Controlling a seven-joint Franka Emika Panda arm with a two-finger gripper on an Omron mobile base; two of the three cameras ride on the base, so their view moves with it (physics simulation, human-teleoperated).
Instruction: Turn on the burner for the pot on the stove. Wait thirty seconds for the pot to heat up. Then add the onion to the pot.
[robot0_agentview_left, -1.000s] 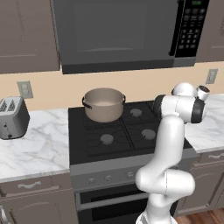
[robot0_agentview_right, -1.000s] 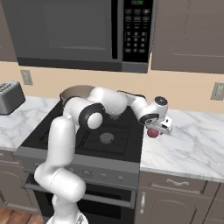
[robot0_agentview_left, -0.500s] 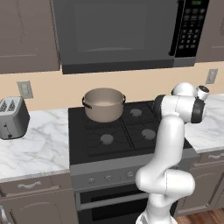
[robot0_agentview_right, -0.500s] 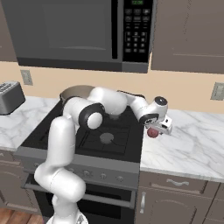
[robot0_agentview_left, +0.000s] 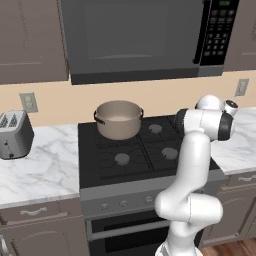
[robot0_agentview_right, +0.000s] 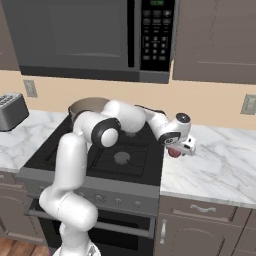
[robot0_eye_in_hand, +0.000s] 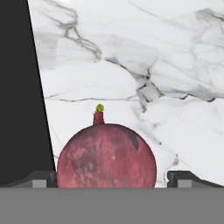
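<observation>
Sitting between the two dark fingertips (robot0_eye_in_hand: 43, 178) in the hand view, the onion (robot0_eye_in_hand: 106, 156) rests on the white marble table (robot0_eye_in_hand: 175, 87), its dark-red body close to the camera and its small green-tipped stem pointing away. The jaws stand wide, one tip on each side of the onion with a visible gap only to the right one; nothing is held. The black edge of the stove (robot0_eye_in_hand: 19, 87) runs just beside the onion along the left of this view.

In the right base view, the gripper (robot0_agentview_right: 179, 148) is lowered over the onion (robot0_agentview_right: 173, 152), which lies on the table (robot0_agentview_right: 220, 165) just beside the right edge of the stove (robot0_agentview_right: 100, 165), near its front half. The arm reaches across the cooktop from the lower left to this spot.

Farther back, the pot (robot0_agentview_left: 119, 119) stands upright on the rear left burner (robot0_agentview_left: 121, 134) of the stove (robot0_agentview_left: 130, 150) in the left base view, well apart from the onion. The two front burners are uncovered. A toaster (robot0_agentview_left: 14, 135) stands on the table to the left of the stove, and a microwave (robot0_agentview_left: 145, 37) hangs above the cooktop.
</observation>
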